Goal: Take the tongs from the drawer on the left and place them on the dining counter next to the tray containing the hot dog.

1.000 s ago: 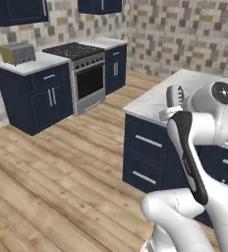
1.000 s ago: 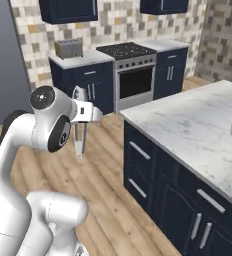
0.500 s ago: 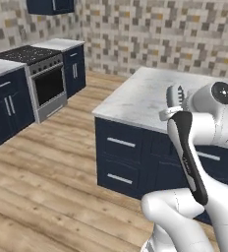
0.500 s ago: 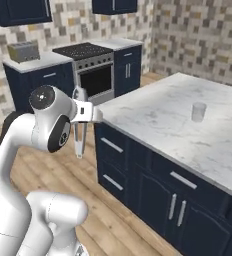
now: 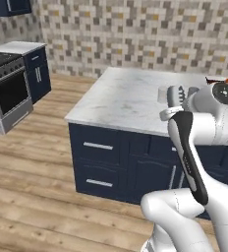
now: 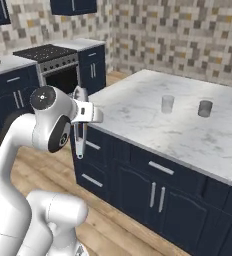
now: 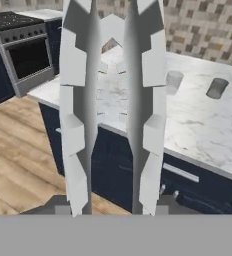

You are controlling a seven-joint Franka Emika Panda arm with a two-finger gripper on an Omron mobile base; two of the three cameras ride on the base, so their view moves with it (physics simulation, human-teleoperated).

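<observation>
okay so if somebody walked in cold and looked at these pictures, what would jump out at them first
The tongs fill the hand view, two long grey arms rising from the gripper, which is shut on them and carries them hanging beside the white arm. Beyond them spreads the dining counter, white marble on a navy base, with two small grey cups standing apart on it. A stove stands at the far left wall.

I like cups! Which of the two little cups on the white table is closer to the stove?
The paler glass, on the left in the right base view; the greyer glass stands farther from the stove.
</observation>
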